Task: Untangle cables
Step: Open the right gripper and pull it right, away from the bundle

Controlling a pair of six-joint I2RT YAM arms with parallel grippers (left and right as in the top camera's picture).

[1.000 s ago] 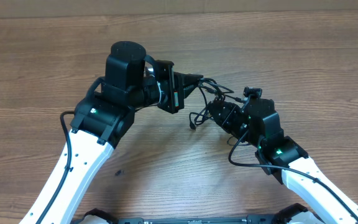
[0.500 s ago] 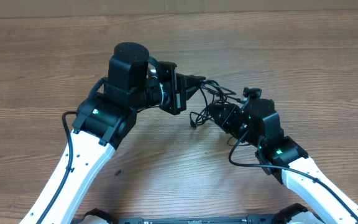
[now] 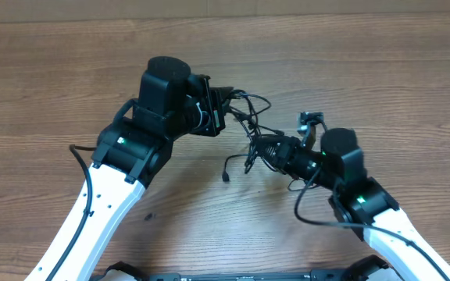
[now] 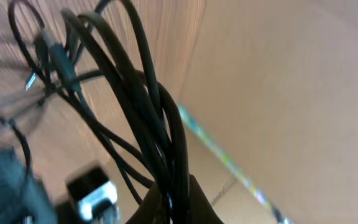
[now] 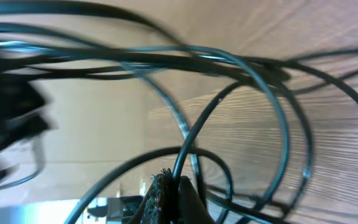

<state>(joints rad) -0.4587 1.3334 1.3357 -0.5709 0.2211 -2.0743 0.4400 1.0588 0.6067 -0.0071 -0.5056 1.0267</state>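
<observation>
The cables (image 3: 248,125) are a knot of thin black cords strung between my two grippers above the wooden table (image 3: 381,70). In the overhead view my left gripper (image 3: 226,108) holds the knot's upper left side, and my right gripper (image 3: 266,150) holds its lower right side. One loose end with a small plug (image 3: 226,176) trails toward the front. The left wrist view shows my left gripper (image 4: 171,186) shut on a bundle of several cables (image 4: 135,112). Seen from the right wrist, my right gripper (image 5: 171,183) is shut on a single cable strand (image 5: 185,149), with more loops (image 5: 284,124) arching above it.
A cardboard wall (image 3: 225,9) runs along the table's far edge. The right arm's own thicker wire (image 3: 301,211) loops beside its forearm. A small dark speck (image 3: 148,217) lies on the wood near the left arm.
The left gripper has turned and shifted back. The right gripper has moved left and toward the front, pulling the knot with it. A plug end now trails lower toward the front.
</observation>
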